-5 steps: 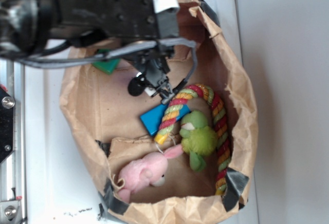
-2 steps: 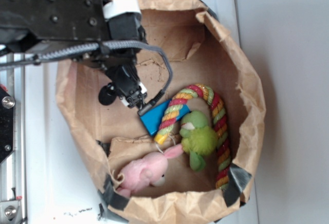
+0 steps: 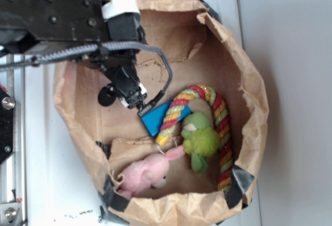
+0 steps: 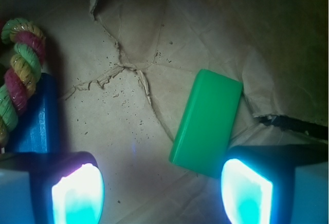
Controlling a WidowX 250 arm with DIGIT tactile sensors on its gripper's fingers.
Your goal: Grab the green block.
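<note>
Compared with one second ago, the arm has shifted toward the bag's left wall, and the green block it then left partly exposed is now hidden beneath it in the exterior view.

The flat rectangular solid-green block (image 4: 207, 122) lies flat on the floor of the brown paper bag (image 3: 249, 75), near the bag's upper-left wall. In the wrist view it sits off-centre, with its lower corner touching or just beside the right finger. The block appears rigid, light and smooth-faced, so it may slip; the narrow pair of long edges is the best place to take hold.

The black gripper (image 4: 162, 190) hangs just above the bag floor with its jaws spread wide and nothing between them.

The blue rectangular block (image 4: 36, 116) lies by the left finger, partly under the multicoloured braided rope toy (image 4: 19, 59).
</note>
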